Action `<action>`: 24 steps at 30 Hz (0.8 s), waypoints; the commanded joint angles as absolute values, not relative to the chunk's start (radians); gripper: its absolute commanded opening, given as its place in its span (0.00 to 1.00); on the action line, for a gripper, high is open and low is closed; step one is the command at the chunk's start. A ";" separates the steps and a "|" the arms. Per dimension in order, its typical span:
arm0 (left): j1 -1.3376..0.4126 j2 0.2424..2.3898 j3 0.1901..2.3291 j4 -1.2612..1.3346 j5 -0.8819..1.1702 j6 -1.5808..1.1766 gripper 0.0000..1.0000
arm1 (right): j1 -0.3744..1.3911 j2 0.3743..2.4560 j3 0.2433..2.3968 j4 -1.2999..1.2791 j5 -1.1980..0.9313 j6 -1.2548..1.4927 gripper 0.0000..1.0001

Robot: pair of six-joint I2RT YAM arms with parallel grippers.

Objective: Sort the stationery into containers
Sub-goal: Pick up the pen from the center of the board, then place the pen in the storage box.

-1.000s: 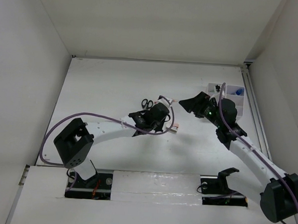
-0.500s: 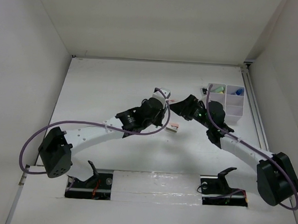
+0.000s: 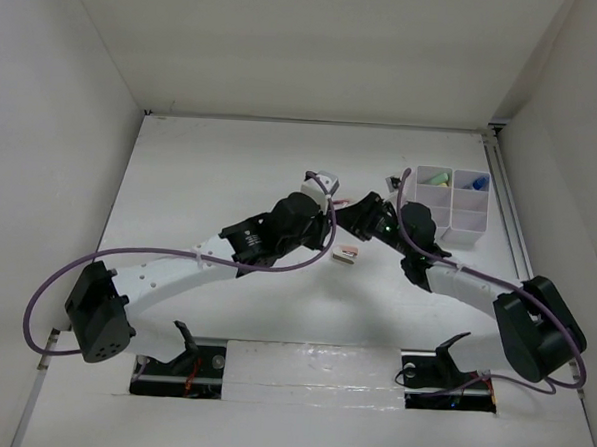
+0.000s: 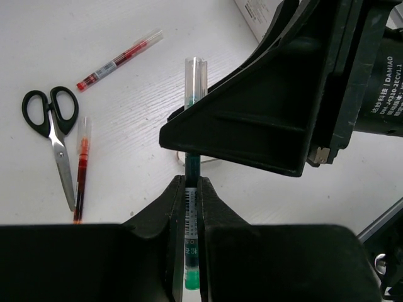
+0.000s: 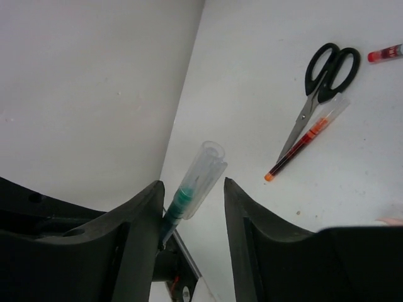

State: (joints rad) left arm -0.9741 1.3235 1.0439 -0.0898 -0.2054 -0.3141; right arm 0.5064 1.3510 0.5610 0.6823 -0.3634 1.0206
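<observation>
The overhead view is lit brightly and evenly from above; the white surface (image 3: 231, 170) is washed out, soft shadows are cast, and sheen is seen at 6 o'clock. In the wrist views the left tool (image 4: 191, 189) and right tool (image 5: 192, 189) are rendered dark and soft-focused, the green pen (image 4: 191, 226) sharper.

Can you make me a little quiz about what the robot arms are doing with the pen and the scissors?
1. True or false: the left end effector is shut on the green pen.
2. Pick one. The scissors are: A, lying closed on the table; B, standing in a box; C, held up in the air.
3. Fill in the gap: the right end effector has its jaws ___ on either side of the green pen's clear cap.

Key: 1 true. 2 A. 3 open.
</observation>
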 commanded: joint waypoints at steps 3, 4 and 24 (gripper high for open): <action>-0.979 1.307 1.048 -0.040 -0.189 -0.301 0.00 | 0.532 1.355 0.594 0.805 -0.377 1.037 0.35; -0.979 1.307 1.048 -0.040 -0.189 -0.301 0.00 | 0.532 1.355 0.594 0.805 -0.377 1.037 0.29; -0.960 1.279 1.048 -0.236 -0.537 -0.489 1.00 | 0.209 1.194 0.771 0.448 -0.150 0.568 0.00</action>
State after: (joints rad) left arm -0.9741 1.3212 1.0393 -0.1528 -0.4015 -0.3973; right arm 0.2504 1.2507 0.7116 0.5224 -0.2611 0.7551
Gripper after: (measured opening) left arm 0.996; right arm 0.196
